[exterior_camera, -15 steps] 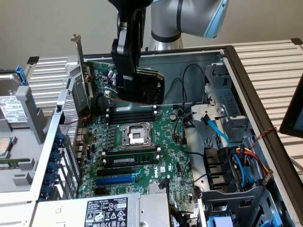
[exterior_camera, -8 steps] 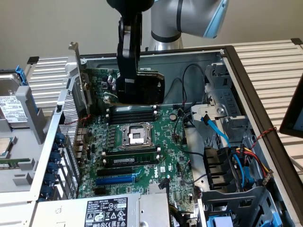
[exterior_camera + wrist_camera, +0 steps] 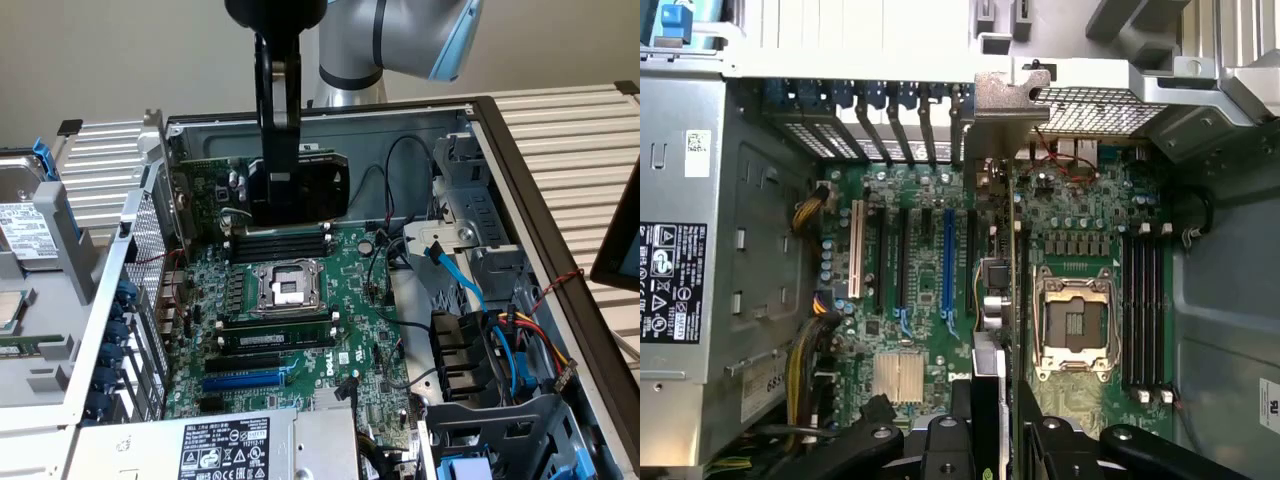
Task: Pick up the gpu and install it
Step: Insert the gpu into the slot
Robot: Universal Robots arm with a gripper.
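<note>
The gpu (image 3: 318,188), a green card with a black rounded fan shroud and a silver end bracket, hangs upright inside the open computer case, above the far part of the motherboard (image 3: 345,330). My gripper (image 3: 278,195) comes down from above and is shut on the card's upper edge. In the wrist view the gpu (image 3: 1014,250) shows edge-on. It runs from my gripper (image 3: 990,425) to its bracket (image 3: 1005,95) at the case's rear wall. That line passes between the expansion slots, one of them blue (image 3: 948,260), and the empty CPU socket (image 3: 1075,320).
Black RAM slots (image 3: 280,243) and the CPU socket (image 3: 288,285) lie below the card. A power supply (image 3: 225,445) sits at the near edge. Drive bays with blue and coloured cables (image 3: 470,300) fill the exterior view's right. A hard drive (image 3: 22,225) lies outside the case.
</note>
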